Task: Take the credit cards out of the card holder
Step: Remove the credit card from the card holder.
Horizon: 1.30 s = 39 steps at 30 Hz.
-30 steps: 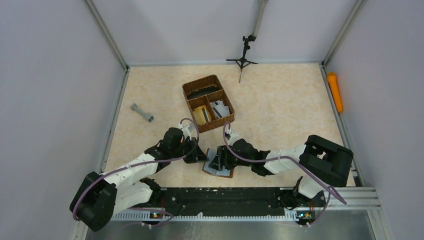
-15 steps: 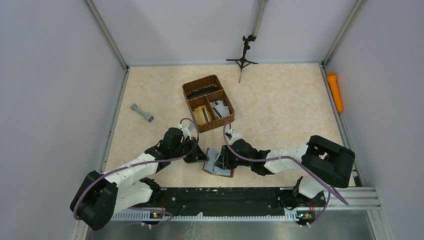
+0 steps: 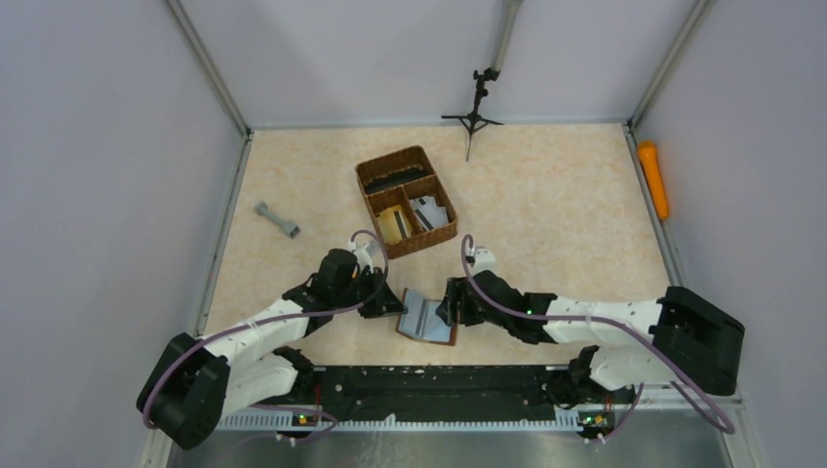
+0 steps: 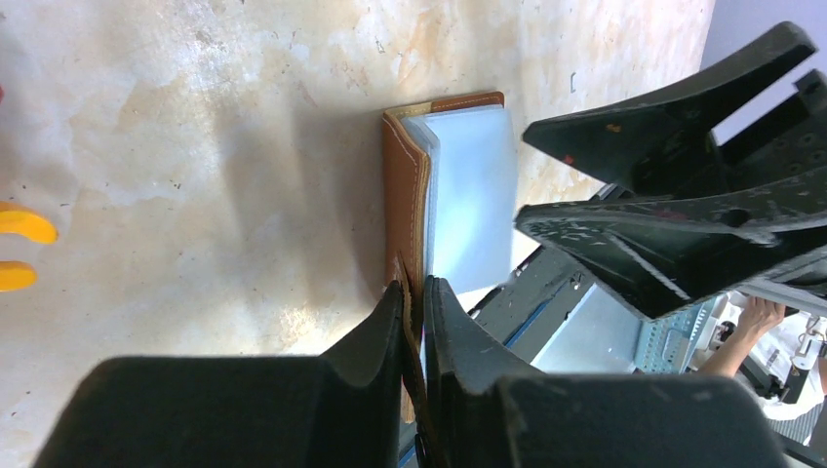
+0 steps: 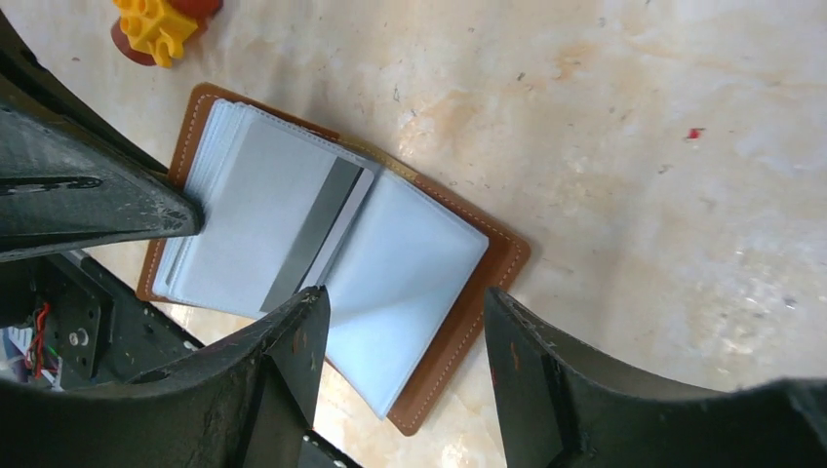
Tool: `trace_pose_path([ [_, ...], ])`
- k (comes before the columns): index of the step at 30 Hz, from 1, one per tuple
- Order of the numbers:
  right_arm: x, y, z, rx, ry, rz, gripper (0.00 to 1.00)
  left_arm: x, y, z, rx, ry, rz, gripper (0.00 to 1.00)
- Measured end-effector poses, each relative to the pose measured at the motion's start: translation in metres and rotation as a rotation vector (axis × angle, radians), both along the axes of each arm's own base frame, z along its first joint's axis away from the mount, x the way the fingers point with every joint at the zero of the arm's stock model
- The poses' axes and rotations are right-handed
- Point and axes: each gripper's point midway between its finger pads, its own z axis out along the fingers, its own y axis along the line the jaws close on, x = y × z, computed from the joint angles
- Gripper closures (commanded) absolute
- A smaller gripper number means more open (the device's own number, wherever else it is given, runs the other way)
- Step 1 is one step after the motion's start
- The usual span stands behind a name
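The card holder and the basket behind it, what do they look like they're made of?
The card holder looks like tan leather or a leather-like material, matte, with pale stitching along the edge. Its sleeves look like clear, slightly glossy soft plastic. The basket looks woven, probably wicker or rattan.

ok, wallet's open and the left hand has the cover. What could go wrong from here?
1. The left hand is shut on only the edge of the card holder cover. A pull on a card could slip it free or drag the holder across the table.
2. The right hand hangs open over the clear sleeves. It may pinch a sleeve rather than the striped card.
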Motion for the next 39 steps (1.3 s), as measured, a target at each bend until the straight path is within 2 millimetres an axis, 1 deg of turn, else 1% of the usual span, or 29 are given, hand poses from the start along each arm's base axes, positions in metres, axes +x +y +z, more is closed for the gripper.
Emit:
trace_pose_path([
  [3, 0.002, -0.007, 0.013, 0.004, -0.031, -0.010, 0.39, 0.000, 0.000, 0.000, 0.000, 0.000, 0.000, 0.88],
  [7, 0.003, -0.006, 0.034, 0.054, -0.071, -0.003, 0.41, 0.000, 0.000, 0.000, -0.001, 0.000, -0.001, 0.88],
  [9, 0.003, -0.003, 0.039, 0.073, -0.081, 0.008, 0.46, 0.000, 0.000, 0.000, -0.002, 0.000, -0.001, 0.87],
  [11, 0.001, 0.001, 0.040, 0.085, -0.078, 0.027, 0.54, 0.000, 0.000, 0.000, -0.002, 0.000, 0.000, 0.86],
  [13, 0.000, 0.008, 0.035, 0.088, -0.063, 0.048, 0.65, 0.000, 0.000, 0.001, -0.003, 0.001, 0.001, 0.85],
  [15, -0.002, 0.015, 0.022, 0.069, -0.032, 0.069, 0.72, 0.000, -0.001, 0.000, -0.004, 0.005, 0.003, 0.82],
  [17, -0.005, 0.019, 0.008, 0.051, -0.002, 0.087, 0.74, 0.000, -0.001, 0.000, -0.004, 0.009, 0.005, 0.75],
  [21, -0.014, 0.025, -0.020, 0.021, 0.068, 0.127, 0.78, 0.000, -0.001, 0.000, -0.007, 0.009, 0.004, 0.57],
  [23, -0.014, 0.033, -0.021, 0.034, 0.079, 0.137, 0.78, 0.000, -0.002, 0.001, -0.011, 0.009, 0.004, 0.51],
  [24, -0.013, 0.038, -0.020, 0.043, 0.080, 0.143, 0.78, 0.000, -0.002, 0.001, -0.011, 0.009, 0.004, 0.50],
  [28, -0.014, 0.048, -0.021, 0.061, 0.095, 0.167, 0.78, -0.001, -0.001, -0.004, 0.002, 0.025, 0.003, 0.53],
  [31, -0.016, 0.050, -0.022, 0.066, 0.103, 0.174, 0.78, -0.003, 0.000, -0.014, 0.024, 0.060, 0.001, 0.58],
  [35, -0.017, 0.051, -0.021, 0.073, 0.107, 0.179, 0.78, -0.005, 0.000, -0.024, 0.039, 0.089, -0.006, 0.62],
  [38, -0.017, 0.051, -0.020, 0.075, 0.108, 0.182, 0.78, -0.004, -0.002, -0.026, 0.037, 0.094, -0.012, 0.69],
  [39, -0.018, 0.051, -0.020, 0.075, 0.109, 0.183, 0.78, -0.004, -0.002, -0.026, 0.034, 0.092, -0.014, 0.75],
])
